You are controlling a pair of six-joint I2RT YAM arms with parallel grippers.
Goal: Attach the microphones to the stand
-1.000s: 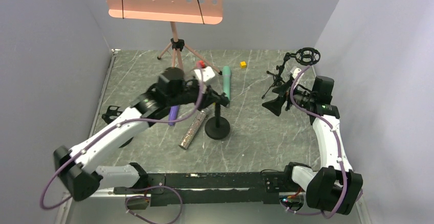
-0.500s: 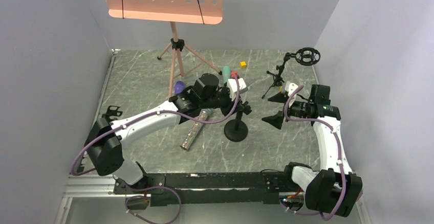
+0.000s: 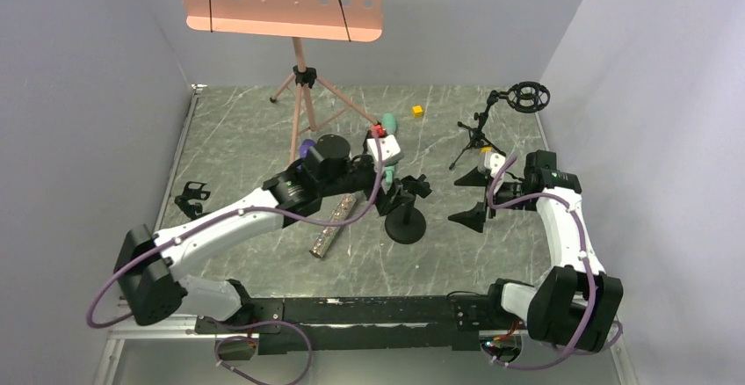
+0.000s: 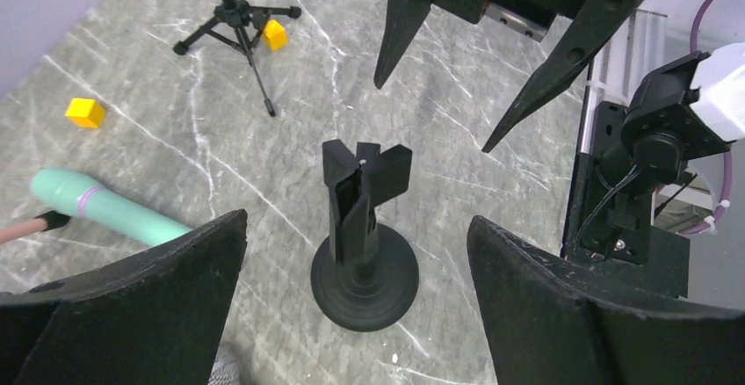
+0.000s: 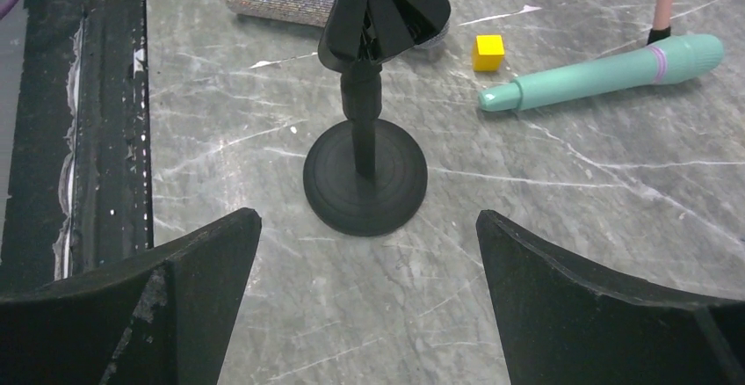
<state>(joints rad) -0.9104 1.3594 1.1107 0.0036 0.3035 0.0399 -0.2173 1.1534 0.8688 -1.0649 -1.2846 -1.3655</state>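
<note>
Left gripper [image 3: 400, 193]: we are seeing its jaws spread wide, gripping nothing, hanging over the upright black stand [image 3: 405, 224]. Right gripper [image 3: 470, 196]: likewise gaping, facing the stand from the right. Teal microphone [image 3: 389, 123] and glittery microphone [image 3: 332, 224]: both lying on the marble table [image 3: 439, 253], off the stand. Purple microphone [image 3: 307, 149]: we are finding it mostly hidden behind the left arm [image 3: 228, 222].

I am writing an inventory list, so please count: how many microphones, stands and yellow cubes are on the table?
Microphones: 3 (purple microphone, teal microphone, glittery microphone)
Stands: 3 (round-base stand, tripod stand, pink music stand)
Yellow cubes: 3 (cube by the tripod, lone cube, cube between the teal and glittery microphones)
Total: 9
</note>
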